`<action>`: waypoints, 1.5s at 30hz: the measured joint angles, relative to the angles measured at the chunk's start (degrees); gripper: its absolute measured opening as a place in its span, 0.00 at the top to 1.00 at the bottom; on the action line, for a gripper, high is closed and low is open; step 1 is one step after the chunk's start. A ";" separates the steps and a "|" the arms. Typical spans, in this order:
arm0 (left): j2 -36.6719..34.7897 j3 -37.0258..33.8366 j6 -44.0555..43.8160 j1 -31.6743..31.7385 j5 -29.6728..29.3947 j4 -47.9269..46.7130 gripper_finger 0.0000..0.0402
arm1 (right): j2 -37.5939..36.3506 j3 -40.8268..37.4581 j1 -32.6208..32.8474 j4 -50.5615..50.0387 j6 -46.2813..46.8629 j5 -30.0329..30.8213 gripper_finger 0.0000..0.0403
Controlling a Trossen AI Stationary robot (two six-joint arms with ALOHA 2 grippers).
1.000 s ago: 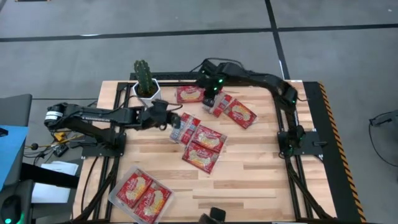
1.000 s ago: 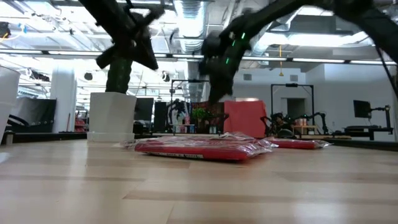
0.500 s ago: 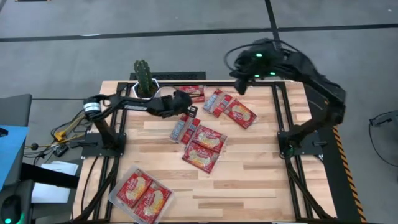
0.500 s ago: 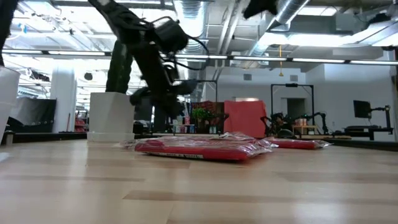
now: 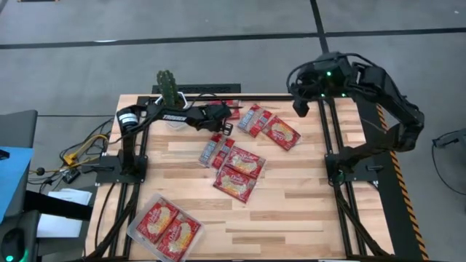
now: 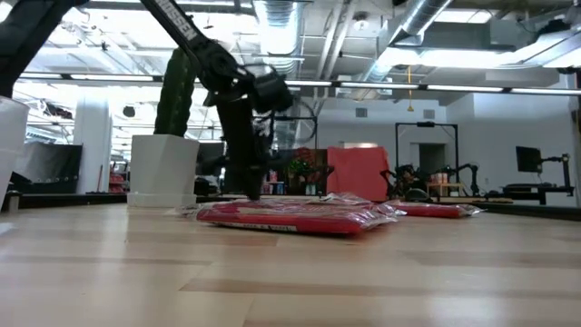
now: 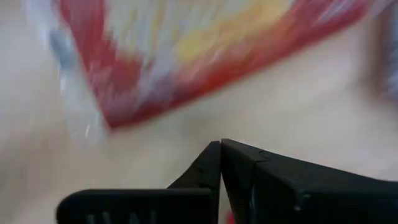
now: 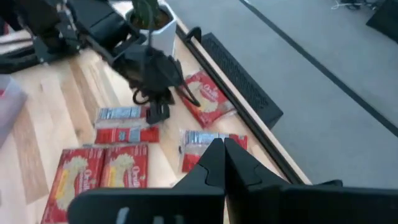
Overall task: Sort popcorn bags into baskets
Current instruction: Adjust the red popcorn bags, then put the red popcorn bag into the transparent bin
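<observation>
Left hand (image 5: pixel 224 129): fingers together, nothing between them; low over the table (image 5: pixel 291 196), just beside the packet at the far edge (image 5: pixel 231 110), near the cactus pot (image 5: pixel 170 109).
Left wrist view: closed fingertips (image 7: pixel 221 163) over bare wood, a blurred red packet (image 7: pixel 186 50) just ahead.
Right hand (image 5: pixel 299 106): fingers together, empty; raised above the far right corner of the table, apart from every packet.
Loose packets: two side by side near the far edge (image 5: pixel 271 127); a grey-blue-backed one (image 5: pixel 213 150) and two red ones (image 5: pixel 240 169) around the table's middle.
Clear tray (image 5: pixel 135 231): near left corner of the table, two packets (image 5: pixel 167 223) lying abreast inside.
Low view: left arm (image 6: pixel 238 118) reaching down behind a flat red packet (image 6: pixel 290 215).
</observation>
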 joint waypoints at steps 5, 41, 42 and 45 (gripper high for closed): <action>0.39 0.13 -2.07 -1.89 2.98 -8.11 1.00 | -0.04 0.00 2.00 -0.08 -0.08 0.48 0.97; 3.37 0.60 -7.24 2.50 -0.05 0.57 1.00 | 0.04 -0.02 3.60 -0.29 -0.68 0.70 0.97; 3.30 0.65 -7.51 1.93 1.45 -0.29 1.00 | 0.04 -0.02 3.60 -0.31 -0.69 0.70 0.97; 3.24 0.67 -9.15 -0.79 4.95 -1.84 1.00 | 0.04 -0.02 3.58 -0.31 -0.70 0.70 0.97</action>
